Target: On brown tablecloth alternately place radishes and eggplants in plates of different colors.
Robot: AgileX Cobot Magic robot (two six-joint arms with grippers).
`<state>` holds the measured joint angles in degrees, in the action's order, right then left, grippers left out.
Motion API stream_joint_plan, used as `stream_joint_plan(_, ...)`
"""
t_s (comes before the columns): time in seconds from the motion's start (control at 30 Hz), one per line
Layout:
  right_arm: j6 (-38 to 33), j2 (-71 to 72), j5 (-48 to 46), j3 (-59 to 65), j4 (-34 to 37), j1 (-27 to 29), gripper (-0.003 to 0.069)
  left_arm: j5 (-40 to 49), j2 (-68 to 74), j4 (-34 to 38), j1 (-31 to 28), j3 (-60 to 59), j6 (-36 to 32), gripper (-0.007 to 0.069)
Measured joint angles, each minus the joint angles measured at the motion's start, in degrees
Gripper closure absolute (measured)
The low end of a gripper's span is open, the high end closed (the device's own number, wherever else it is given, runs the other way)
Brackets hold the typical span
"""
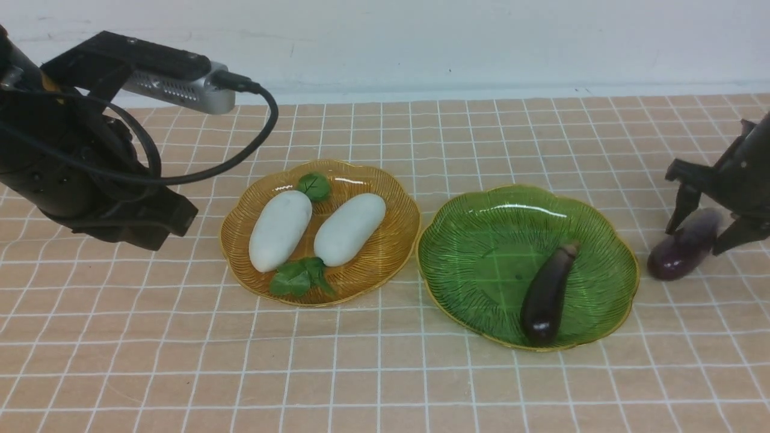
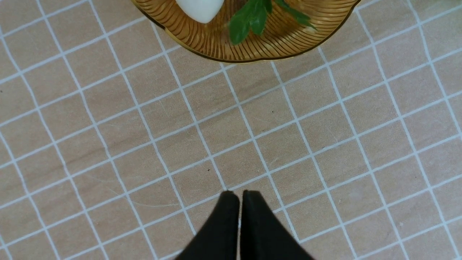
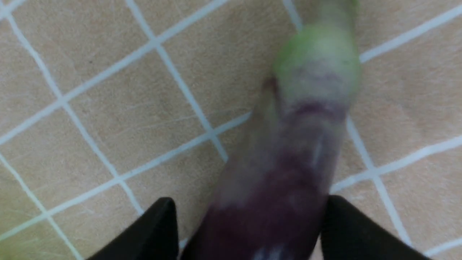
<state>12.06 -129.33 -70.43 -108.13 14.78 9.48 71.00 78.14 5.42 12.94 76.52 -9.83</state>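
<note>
Jaws on the right gripper (image 1: 696, 240) are closed on one eggplant (image 1: 683, 252). That one is held a little above the brown tablecloth (image 1: 180, 361) just right of the green plate (image 1: 481, 252), not touching it. From the right wrist camera, the purple body runs straight up between the two fingers. One finger looks right against its side, while the other has a sliver of cloth showing between it and the skin, but it's a real pinch. That view is pretty blurry though. The pale greenish stem end points away from the gripper.

Other eggplant (image 1: 548, 282) lies in the green plate, stem toward the back. Both radishes (image 1: 280, 230) are side by side in the amber plate (image 1: 397, 240), leaves at opposite ends.

Left gripper (image 2: 240, 195) has its jaws pressed together with nothing in them, hovering over bare cloth on the left of the amber plate.
</note>
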Motion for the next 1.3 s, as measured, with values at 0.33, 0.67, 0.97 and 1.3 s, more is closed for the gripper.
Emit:
stream_joint_plan(0.33,-8.0,10.9,-0.1,-3.7,5.8,-15.5,0.03,0.1,0.0,0.1,0.0,0.0,0.0,0.0628)
stream_joint_plan(0.67,-1.9,6.3,-0.8,-3.6,-1.1,-26.9,0.0167,0.2,0.0,0.3,0.0,0.0,0.0,0.0628)
stream_joint_plan(0.97,-6.1,22.8,-0.8,6.8,-1.0,-26.9,0.0141,0.3,-0.1,0.6,0.0,-0.3,0.0,0.0628)
stream_joint_plan(1.3,-6.1,77.1,25.9,46.1,-15.7,-26.9,0.0639,-5.4,-4.7,2.3,0.0,-8.6,-1.2,0.0628)
